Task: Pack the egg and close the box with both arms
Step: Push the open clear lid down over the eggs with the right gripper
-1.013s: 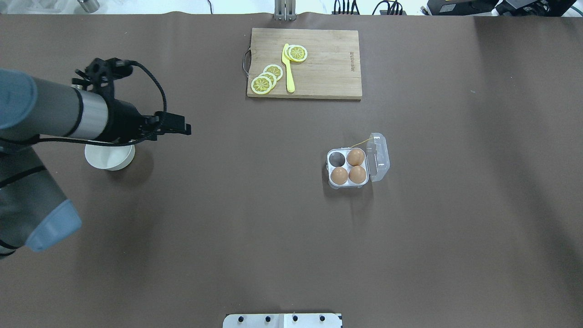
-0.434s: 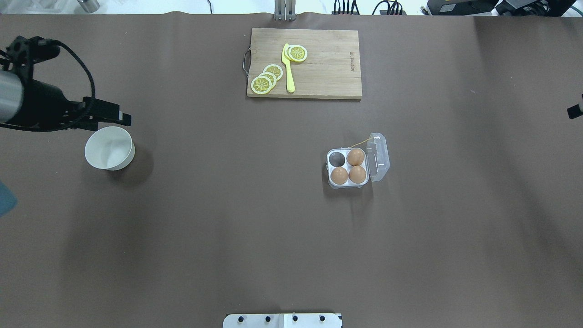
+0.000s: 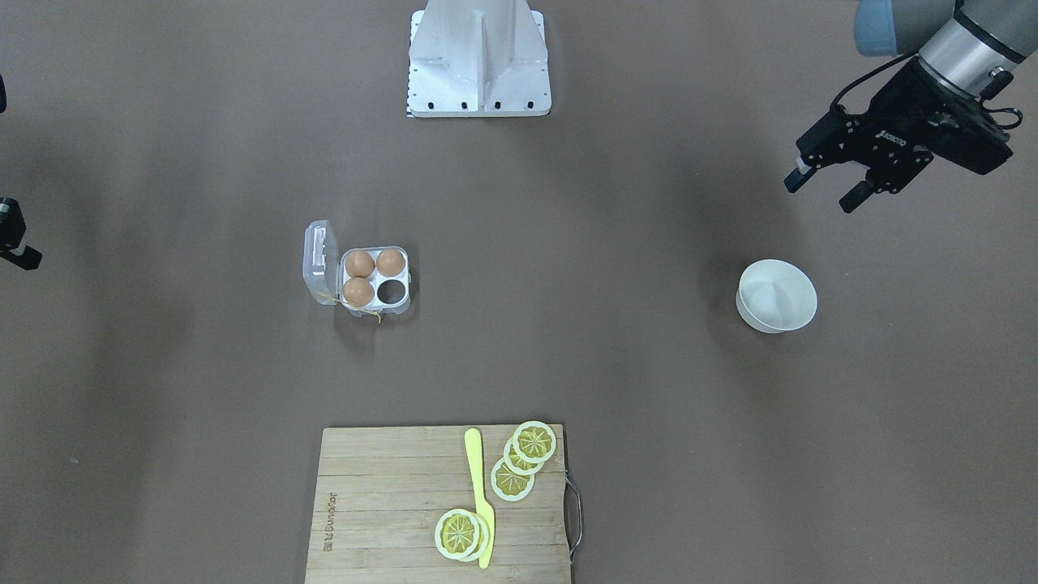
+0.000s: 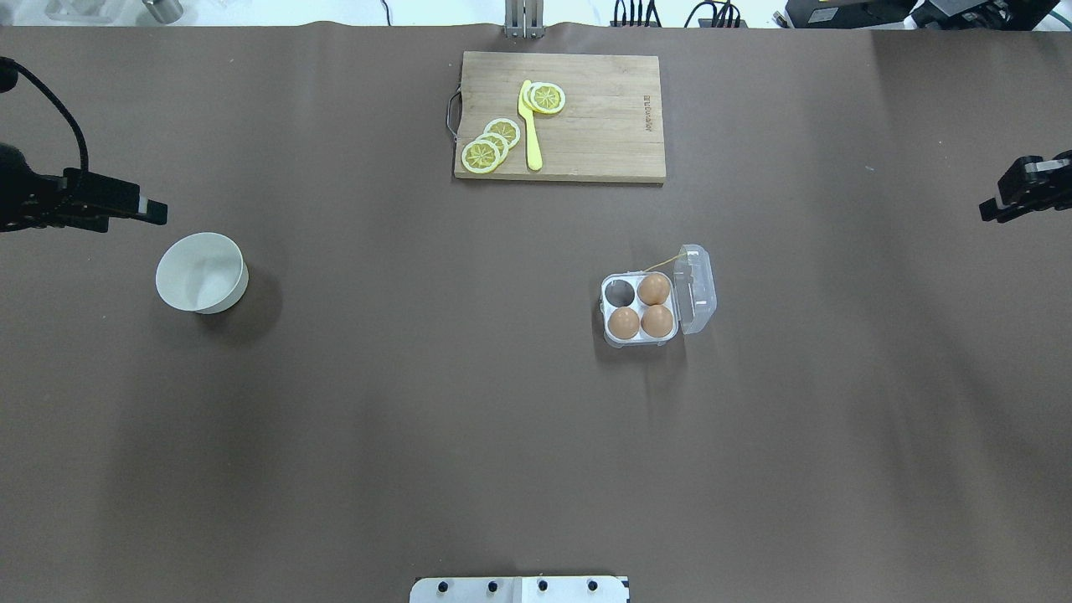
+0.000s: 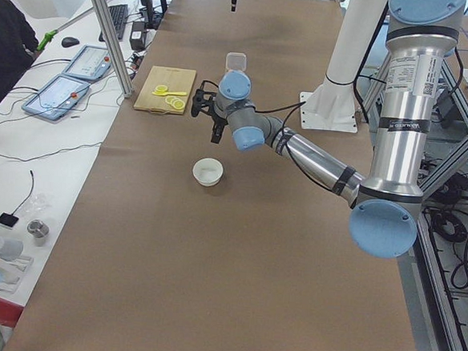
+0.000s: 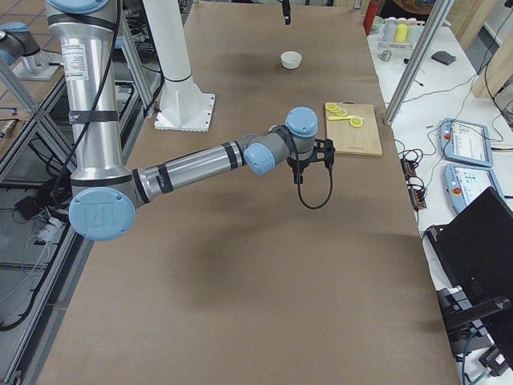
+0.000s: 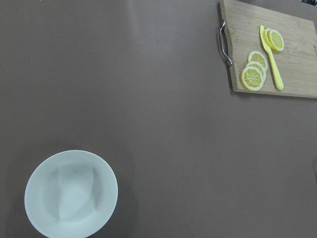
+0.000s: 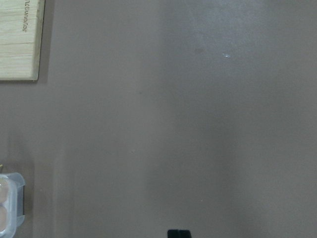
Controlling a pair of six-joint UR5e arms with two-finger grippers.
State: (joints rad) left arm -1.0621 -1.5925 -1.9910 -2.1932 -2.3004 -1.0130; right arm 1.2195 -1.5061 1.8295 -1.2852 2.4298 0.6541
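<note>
1. A long table (image 4: pixel 536 469) was covered from edge to edge with dull brown sheeting, on which soft, even shadows were cast
2. White side benches (image 5: pixel 17 176) were set along one long side, and tablets (image 5: pixel 61 93) and a keyboard (image 5: pixel 119 21) were laid on them
3. Aluminium frame posts (image 5: pixel 107 30) were raised at the bench edge
4. Reddish floor tiles (image 6: pixel 20 10) were seen past the opposite side

light: bright, even, from overhead
shadows: soft, right of bowl (image 4: pixel 201 272), beside box (image 4: pixel 641 311)
glare: pale sheen, upper right, right wrist view
</note>
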